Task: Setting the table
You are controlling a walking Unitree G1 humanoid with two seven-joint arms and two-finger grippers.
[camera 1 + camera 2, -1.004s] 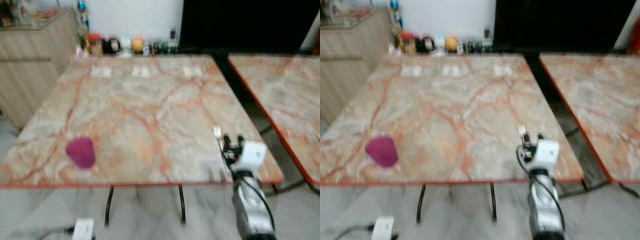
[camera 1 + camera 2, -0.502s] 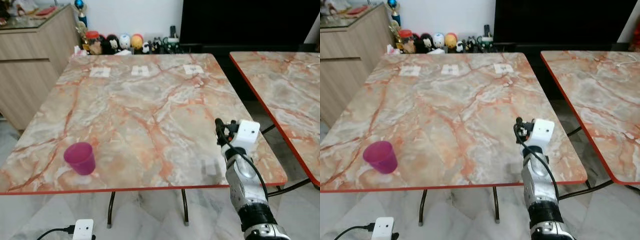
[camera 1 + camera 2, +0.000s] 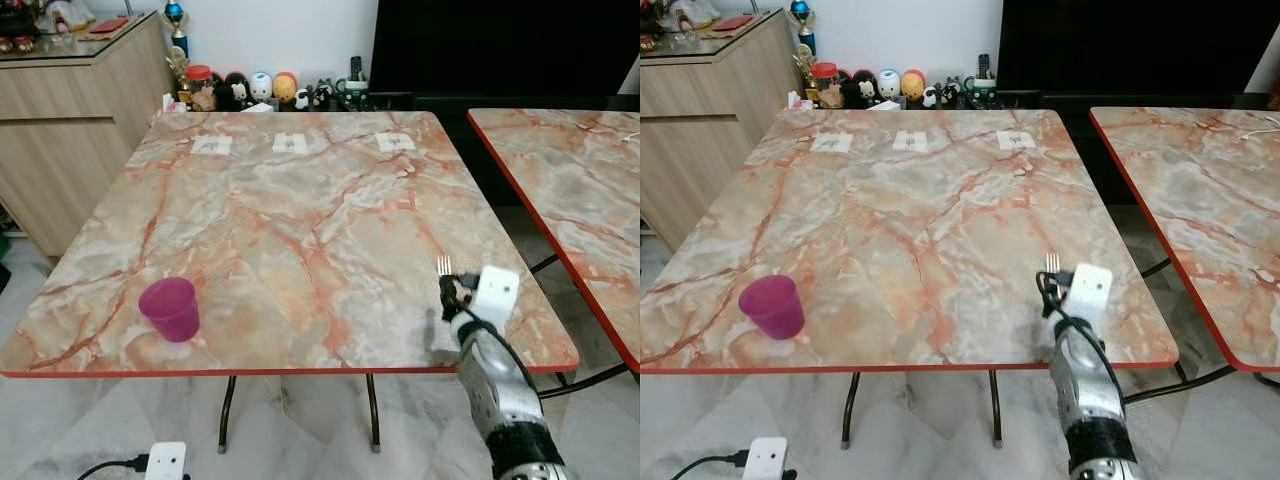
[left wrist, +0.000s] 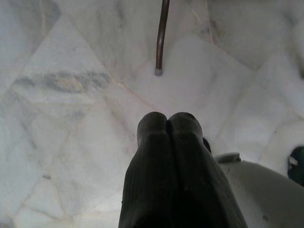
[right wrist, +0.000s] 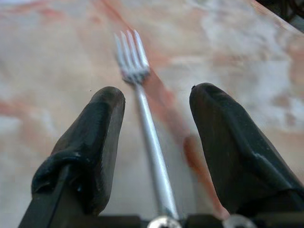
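Fork (image 5: 142, 109) of silver metal lies between the two black fingers (image 5: 92, 142) of the right gripper (image 5: 154, 97), its tines pointing away from the wrist over the marble table (image 3: 300, 220). The fingers stand wide apart on either side of the handle and do not press on it; whether the handle is gripped further back cannot be told. From the head, the tines (image 3: 443, 264) show just above the gripper, near the table's right front corner, and whether they touch the tabletop cannot be made out. A purple cup (image 3: 170, 309) stands upright near the left front corner, well apart from the fork. Three small white cards (image 3: 288, 144) lie in a row toward the far edge. Beyond it, small figurines (image 3: 262, 87) line up by the wall beside a wooden cabinet (image 3: 70, 120). A second marble table (image 3: 570, 190) stands to the right. The left gripper (image 4: 166, 124) hangs over the pale floor (image 4: 71, 95) with its fingers pressed together, near a table leg (image 4: 161, 38).
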